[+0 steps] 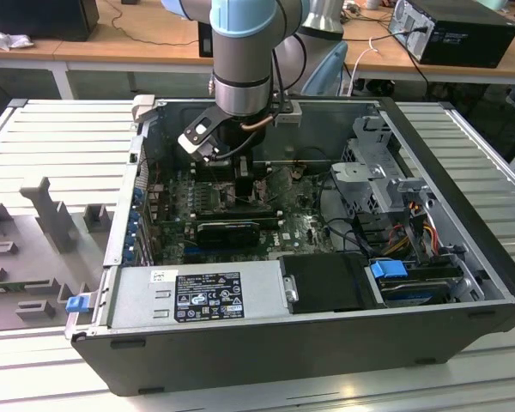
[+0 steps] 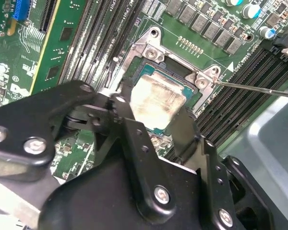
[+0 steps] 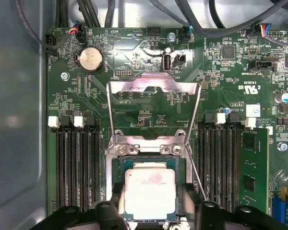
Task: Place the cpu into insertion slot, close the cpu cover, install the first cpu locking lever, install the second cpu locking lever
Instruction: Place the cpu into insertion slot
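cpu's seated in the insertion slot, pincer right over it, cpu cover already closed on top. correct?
Not the cover. In the first wrist view the cpu cover is open, swung back off the insertion slot, leaving the face of the cpu bare. The rest holds: cpu in the slot, pincer right over it.

Bright, even light; pale glare washes the cpu (image 2: 156, 99).

Grey arm (image 1: 240, 60) with pale-blue joint caps (image 1: 245, 15); black tool (image 2: 156, 112) with silver screws (image 2: 162, 194).
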`<action>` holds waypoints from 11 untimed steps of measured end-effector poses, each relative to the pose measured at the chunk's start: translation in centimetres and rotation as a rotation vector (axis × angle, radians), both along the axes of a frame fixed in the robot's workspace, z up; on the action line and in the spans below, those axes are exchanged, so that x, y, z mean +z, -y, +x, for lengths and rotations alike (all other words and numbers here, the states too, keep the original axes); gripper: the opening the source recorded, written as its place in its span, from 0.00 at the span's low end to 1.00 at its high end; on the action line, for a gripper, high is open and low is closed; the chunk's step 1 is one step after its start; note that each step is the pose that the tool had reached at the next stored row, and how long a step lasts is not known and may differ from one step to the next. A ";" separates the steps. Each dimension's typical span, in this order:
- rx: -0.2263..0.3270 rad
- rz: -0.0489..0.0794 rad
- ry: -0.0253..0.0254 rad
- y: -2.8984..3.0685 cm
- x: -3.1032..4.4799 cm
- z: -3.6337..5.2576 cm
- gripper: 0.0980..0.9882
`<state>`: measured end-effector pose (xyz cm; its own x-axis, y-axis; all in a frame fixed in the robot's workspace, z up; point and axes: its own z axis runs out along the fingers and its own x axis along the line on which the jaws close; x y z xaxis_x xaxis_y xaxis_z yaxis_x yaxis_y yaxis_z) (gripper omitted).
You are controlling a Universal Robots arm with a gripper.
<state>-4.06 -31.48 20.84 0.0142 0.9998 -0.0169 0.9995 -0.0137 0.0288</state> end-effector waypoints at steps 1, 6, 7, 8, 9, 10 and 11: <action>0.000 0.000 -0.0001 0.00 0.06 0.00 0.48; 0.000 0.000 -0.0001 0.00 0.25 0.00 0.27; 0.000 0.000 -0.0001 0.00 0.28 0.00 0.20; 0.000 0.000 -0.0001 0.00 0.32 0.00 0.13; 0.000 0.000 -0.0001 0.00 0.34 0.00 0.07; 0.000 0.000 0.0000 0.00 0.35 0.00 0.07; 0.000 0.000 -0.0001 0.00 0.36 0.00 0.00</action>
